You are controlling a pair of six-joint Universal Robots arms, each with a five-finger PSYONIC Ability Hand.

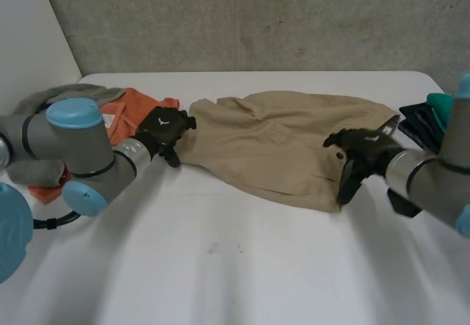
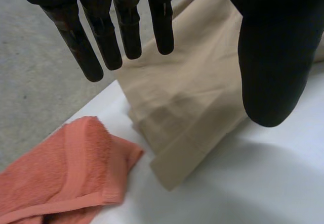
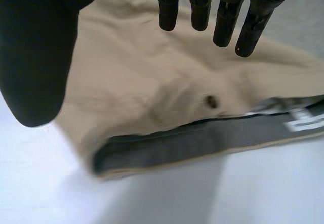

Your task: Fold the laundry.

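The left arm [image 1: 73,138] hides part of the orange towel [image 1: 136,108]; the right arm [image 1: 440,174], the dark clothes [image 1: 417,122].

No readable text; white label [image 3: 302,121] inside the beige garment [image 3: 167,82] illegible

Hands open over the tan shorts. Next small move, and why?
Likely lower both and pinch: left hand at the hem of the shorts, right hand at the waistband. Both are open, holding nothing, each at its end of them.
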